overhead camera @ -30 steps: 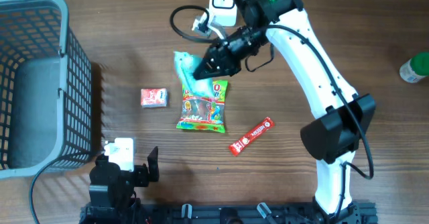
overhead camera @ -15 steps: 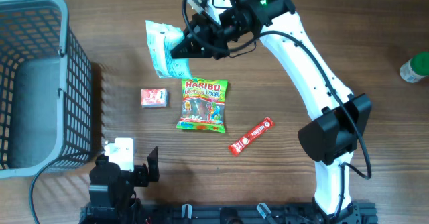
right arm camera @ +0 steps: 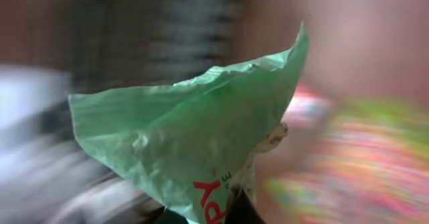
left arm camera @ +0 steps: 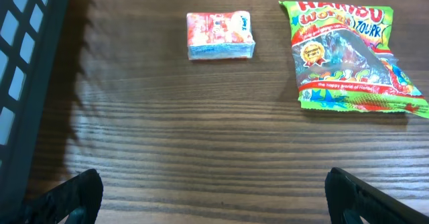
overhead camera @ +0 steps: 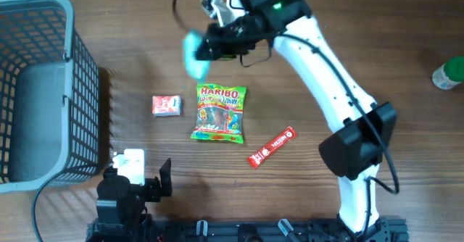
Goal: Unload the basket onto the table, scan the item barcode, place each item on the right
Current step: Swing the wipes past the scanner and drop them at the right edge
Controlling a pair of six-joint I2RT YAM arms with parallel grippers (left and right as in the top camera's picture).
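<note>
The item is a pale green plastic packet [overhead camera: 193, 53], blurred by motion, held in the air above the table's far middle. My right gripper [overhead camera: 212, 46] is shut on its edge. In the right wrist view the green packet [right arm camera: 194, 137] fills the frame, with red lettering beside the gripper [right arm camera: 221, 214]. No barcode shows on it in any view. My left gripper [overhead camera: 138, 186] rests at the near left edge, open and holding nothing. Its fingers [left arm camera: 80, 192] stand wide apart over bare wood, gripper [left arm camera: 216, 198].
A Haribo bag [overhead camera: 219, 113], a small red pack [overhead camera: 166, 105] and a red bar [overhead camera: 272, 146] lie on the wooden table. A grey basket [overhead camera: 69, 90] stands at the left. A green bottle [overhead camera: 449, 74] is at the right edge.
The right arm has moved the green packet from above the Haribo bag and swung it left and away; the packet has turned and now blurs. The left arm has not moved.
</note>
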